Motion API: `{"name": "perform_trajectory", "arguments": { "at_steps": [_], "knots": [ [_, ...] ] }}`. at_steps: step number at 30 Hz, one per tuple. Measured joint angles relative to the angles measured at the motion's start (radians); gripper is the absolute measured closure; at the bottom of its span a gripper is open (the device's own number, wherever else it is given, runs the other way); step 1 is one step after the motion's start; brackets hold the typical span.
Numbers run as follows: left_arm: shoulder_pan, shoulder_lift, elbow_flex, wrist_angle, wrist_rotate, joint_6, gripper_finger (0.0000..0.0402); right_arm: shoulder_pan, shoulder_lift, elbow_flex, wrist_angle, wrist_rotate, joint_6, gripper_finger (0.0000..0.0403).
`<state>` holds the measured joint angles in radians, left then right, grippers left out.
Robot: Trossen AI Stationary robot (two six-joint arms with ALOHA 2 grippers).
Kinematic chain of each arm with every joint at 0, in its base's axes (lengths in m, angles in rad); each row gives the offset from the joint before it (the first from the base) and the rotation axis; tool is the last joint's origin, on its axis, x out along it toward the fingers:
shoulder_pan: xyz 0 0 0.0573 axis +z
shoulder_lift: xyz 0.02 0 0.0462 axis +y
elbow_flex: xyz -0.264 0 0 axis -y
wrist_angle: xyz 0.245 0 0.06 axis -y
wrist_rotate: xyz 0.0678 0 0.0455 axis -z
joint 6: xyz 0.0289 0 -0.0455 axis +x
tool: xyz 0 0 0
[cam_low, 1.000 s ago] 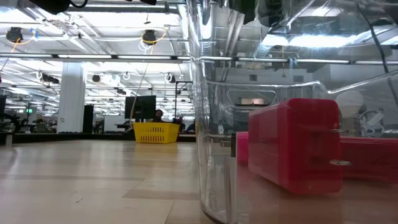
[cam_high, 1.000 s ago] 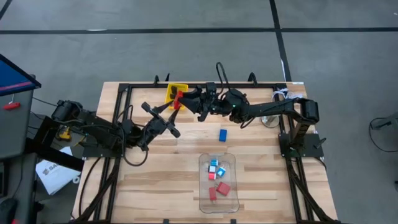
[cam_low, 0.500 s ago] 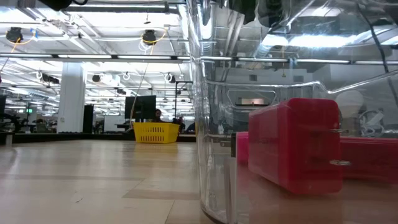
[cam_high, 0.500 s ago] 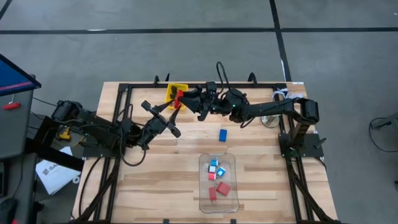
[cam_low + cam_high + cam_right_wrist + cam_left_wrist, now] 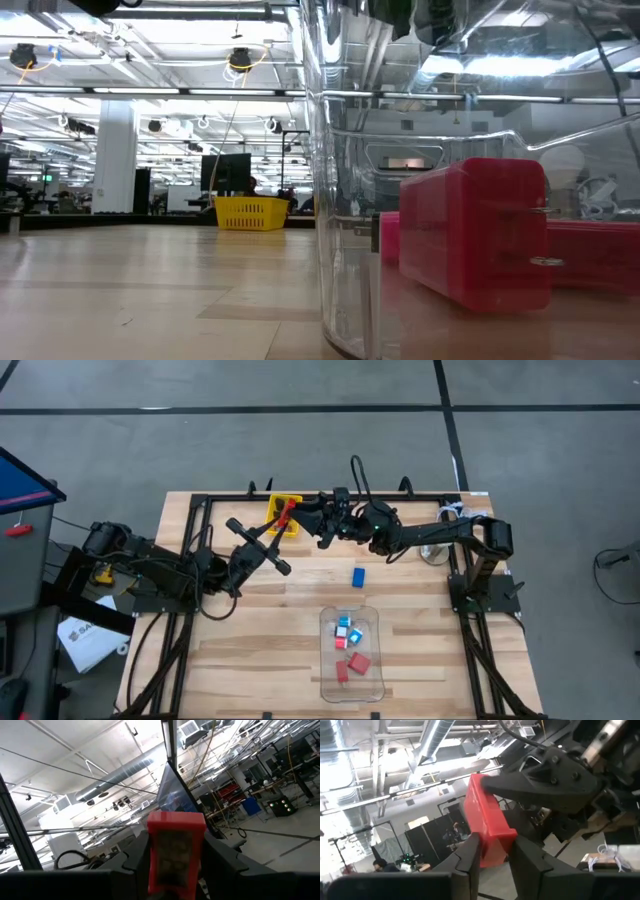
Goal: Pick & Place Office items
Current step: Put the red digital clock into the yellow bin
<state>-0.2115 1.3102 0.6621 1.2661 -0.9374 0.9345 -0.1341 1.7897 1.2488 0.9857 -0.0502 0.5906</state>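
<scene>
Altogether, both fingers pinch one red block (image 5: 287, 516).

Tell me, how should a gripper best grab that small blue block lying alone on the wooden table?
The small blue block lies flat on the wooden table, clear of the clear plastic bin. Probably best to come straight down and pinch its two long sides, the narrower span, since nothing crowds it.

A grey concrete floor (image 5: 300, 450), crossed by dark lines, is seen around the wooden table (image 5: 250, 650). Beyond the table edge, a large hall is shown with a white column (image 5: 113, 150), ceiling lamps (image 5: 240, 60) and exposed ducts (image 5: 432, 740). A dark screen (image 5: 225, 172) is placed far back, and strip lights are seen overhead
</scene>
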Motion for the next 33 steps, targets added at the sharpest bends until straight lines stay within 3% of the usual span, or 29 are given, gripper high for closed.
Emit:
{"name": "perform_trajectory", "arguments": {
  "at_steps": [10, 17, 28, 33],
  "knots": [
    [-0.001, 0.0, 0.002, 0.038, 0.003, -0.025, 0.0333, 0.001, -0.001, -0.001, 0.015, -0.017, -0.015, 0.0323],
    [-0.001, -0.01, 0.0, 0.093, -0.042, 0.074, 0.0335, 0.02, -0.001, 0.0, 0.018, -0.017, -0.033, 0.0337],
    [0.034, -0.104, -0.004, 0.069, -0.195, 0.19, 0.0335, 0.068, 0.0, -0.039, -0.015, -0.023, -0.041, 0.0336],
    [0.032, -0.141, -0.004, -0.077, -0.313, 0.214, 0.0335, 0.089, -0.011, -0.072, -0.087, -0.027, -0.044, 0.0336]
  ]
}}
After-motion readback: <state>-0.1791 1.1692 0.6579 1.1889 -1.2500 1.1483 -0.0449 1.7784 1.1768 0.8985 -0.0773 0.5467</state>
